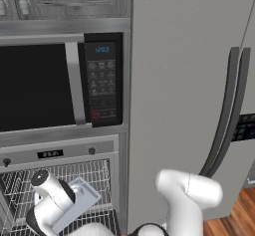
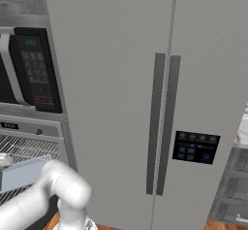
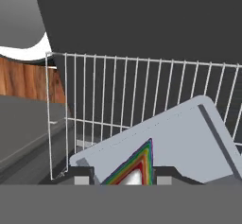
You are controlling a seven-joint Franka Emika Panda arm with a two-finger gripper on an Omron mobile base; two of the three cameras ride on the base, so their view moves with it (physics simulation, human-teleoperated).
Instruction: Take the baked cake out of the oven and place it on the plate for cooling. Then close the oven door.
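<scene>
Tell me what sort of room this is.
A home kitchen, most likely: a built-in microwave sits above a wall oven with wire racks, beside a tall double-door refrigerator.

One oven (image 1: 60, 153) sits at 7 o'clock in the left base view. It has two knobs (image 1: 91, 151) and one small display (image 1: 50, 154). One microwave (image 1: 60, 83) sits above it, at 9 o'clock. One fridge (image 2: 160, 98) has two doors and two long dark handles (image 2: 155, 124). One tray (image 3: 189, 142) holds one slice of rainbow cake (image 3: 134, 168) at 6 o'clock in the hand view.
</scene>
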